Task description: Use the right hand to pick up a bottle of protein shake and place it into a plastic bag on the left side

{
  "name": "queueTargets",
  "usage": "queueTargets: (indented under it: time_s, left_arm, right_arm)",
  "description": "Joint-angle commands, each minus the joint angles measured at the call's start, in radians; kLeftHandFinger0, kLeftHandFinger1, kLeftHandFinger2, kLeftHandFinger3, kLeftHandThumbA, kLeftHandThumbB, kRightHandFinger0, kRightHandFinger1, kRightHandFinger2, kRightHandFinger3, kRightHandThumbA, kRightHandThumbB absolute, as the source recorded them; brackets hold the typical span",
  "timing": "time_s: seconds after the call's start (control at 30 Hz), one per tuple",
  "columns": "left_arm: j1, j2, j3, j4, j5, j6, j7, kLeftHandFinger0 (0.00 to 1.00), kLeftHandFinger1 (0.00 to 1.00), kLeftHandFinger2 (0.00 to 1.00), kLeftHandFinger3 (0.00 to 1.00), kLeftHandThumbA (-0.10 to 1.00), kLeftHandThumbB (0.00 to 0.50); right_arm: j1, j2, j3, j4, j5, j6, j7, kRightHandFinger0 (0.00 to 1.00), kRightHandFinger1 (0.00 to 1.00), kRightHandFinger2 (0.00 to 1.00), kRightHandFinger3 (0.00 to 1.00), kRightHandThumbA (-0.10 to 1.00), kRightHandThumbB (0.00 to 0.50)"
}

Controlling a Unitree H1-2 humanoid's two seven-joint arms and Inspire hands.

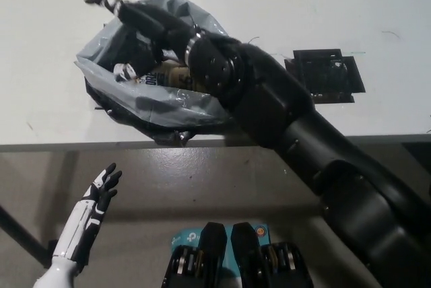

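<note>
Head view: the black right hand point(145, 22) hovers over the mouth of the grey plastic bag point(161, 103), its fingers spread and stretched toward the upper left, past the bag's far rim. It holds nothing. Just below the hand, inside the bag, lies the protein shake bottle point(151, 76) on its side. Its long axis runs roughly left to right across the bag, with the white cap end pointing left and the tan, labelled body running to the right under the wrist. The bottle is apart from the fingers, resting on the bag's inner lining. The bag sits on the white table point(323, 5), near its front edge. To the right of the forearm lies a black square grid plate point(324, 76). The white left hand point(101, 190) rests low at the lower left, below the table edge, fingers loosely apart and empty.
</note>
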Motion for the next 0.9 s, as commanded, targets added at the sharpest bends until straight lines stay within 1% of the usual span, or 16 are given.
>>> queueTargets:
  time_s: [0.0, 0.07, 0.1, 0.27, 0.33, 0.37, 0.4, 0.47, 0.5, 0.53, 0.57, 0.63, 0.67, 0.7, 0.77, 0.87]
  left_arm:
    - [-0.005, 0.011, 0.007, -0.016, -0.013, -0.025, -0.001, 1.00, 1.00, 1.00, 1.00, 1.00, 0.148]
    - [-0.008, 0.007, 0.011, -0.012, -0.020, -0.027, 0.002, 1.00, 1.00, 1.00, 1.00, 1.00, 0.158]
    - [0.000, 0.006, 0.016, -0.014, -0.023, -0.029, 0.005, 1.00, 1.00, 1.00, 1.00, 1.00, 0.167]
    - [0.021, 0.013, 0.035, -0.021, -0.028, -0.046, 0.015, 1.00, 1.00, 1.00, 1.00, 1.00, 0.142]
    - [0.017, 0.014, 0.037, -0.022, -0.021, -0.037, 0.019, 1.00, 1.00, 1.00, 1.00, 1.00, 0.137]
    - [0.008, 0.017, 0.038, -0.020, -0.012, -0.030, 0.022, 1.00, 1.00, 1.00, 1.00, 1.00, 0.147]
    - [0.002, 0.019, 0.040, -0.018, -0.015, -0.026, 0.021, 1.00, 1.00, 1.00, 1.00, 1.00, 0.153]
    - [-0.007, 0.018, 0.042, -0.009, -0.034, -0.026, 0.014, 1.00, 1.00, 1.00, 1.00, 1.00, 0.154]
    - [-0.007, 0.020, 0.042, -0.009, -0.029, -0.017, 0.014, 1.00, 1.00, 1.00, 1.00, 1.00, 0.169]
    - [-0.011, 0.022, 0.041, 0.000, -0.024, -0.022, 0.015, 1.00, 1.00, 1.00, 1.00, 1.00, 0.149]
    - [-0.010, 0.024, 0.040, 0.004, -0.020, -0.028, 0.016, 1.00, 1.00, 1.00, 1.00, 1.00, 0.146]
    - [0.010, 0.022, 0.036, 0.004, -0.012, -0.041, 0.017, 1.00, 1.00, 1.00, 1.00, 1.00, 0.133]
    - [0.014, 0.022, 0.035, 0.007, -0.011, -0.046, 0.018, 1.00, 1.00, 1.00, 1.00, 1.00, 0.127]
    - [0.021, 0.021, 0.034, 0.009, -0.007, -0.043, 0.019, 1.00, 1.00, 1.00, 1.00, 1.00, 0.136]
    - [0.024, 0.015, 0.034, 0.017, -0.011, -0.045, 0.022, 1.00, 1.00, 1.00, 1.00, 1.00, 0.126]
    - [0.011, 0.001, 0.038, 0.030, -0.005, -0.027, 0.037, 1.00, 1.00, 1.00, 1.00, 1.00, 0.148]
  right_arm:
    - [-0.103, -0.061, -0.226, -0.597, 0.290, 0.268, 0.176, 1.00, 1.00, 1.00, 1.00, 0.93, 0.500]
    - [-0.095, -0.084, -0.251, -0.732, 0.310, 0.261, 0.169, 1.00, 1.00, 1.00, 1.00, 0.90, 0.483]
    - [-0.083, -0.101, -0.253, -0.817, 0.292, 0.265, 0.163, 1.00, 1.00, 1.00, 1.00, 0.95, 0.472]
    - [0.016, -0.178, -0.287, -1.129, 0.261, 0.270, 0.141, 1.00, 1.00, 1.00, 1.00, 1.00, 0.424]
    - [0.088, -0.223, -0.335, -1.295, 0.311, 0.331, 0.135, 1.00, 1.00, 1.00, 1.00, 0.95, 0.418]
    - [0.125, -0.247, -0.365, -1.383, 0.353, 0.353, 0.124, 1.00, 1.00, 1.00, 1.00, 0.93, 0.403]
    - [0.159, -0.272, -0.391, -1.461, 0.396, 0.367, 0.111, 1.00, 1.00, 1.00, 1.00, 0.90, 0.368]
    - [0.224, -0.285, -0.430, -1.596, 0.428, 0.422, 0.073, 1.00, 1.00, 1.00, 1.00, 0.92, 0.387]
    - [0.270, -0.293, -0.450, -1.668, 0.442, 0.443, 0.044, 1.00, 1.00, 1.00, 1.00, 0.94, 0.404]
    - [0.356, -0.335, -0.481, -1.754, 0.495, 0.426, -0.002, 1.00, 1.00, 1.00, 1.00, 0.80, 0.479]
    - [0.405, -0.366, -0.494, -1.779, 0.532, 0.389, -0.026, 1.00, 1.00, 1.00, 1.00, 0.76, 0.486]
    - [0.561, -0.446, -0.522, -1.783, 0.594, 0.225, -0.073, 1.00, 1.00, 1.00, 1.00, 0.84, 0.500]
    - [0.617, -0.466, -0.533, -1.783, 0.621, 0.177, -0.091, 1.00, 1.00, 1.00, 1.00, 0.81, 0.459]
    - [0.696, -0.519, -0.539, -1.783, 0.723, 0.109, -0.115, 1.00, 1.00, 1.00, 1.00, 0.73, 0.390]
    - [0.743, -0.538, -0.538, -1.783, 0.793, 0.076, -0.140, 1.00, 1.00, 1.00, 1.00, 0.68, 0.402]
    - [0.828, -0.525, -0.564, -1.783, 0.853, 0.043, -0.175, 1.00, 1.00, 1.00, 1.00, 0.72, 0.398]
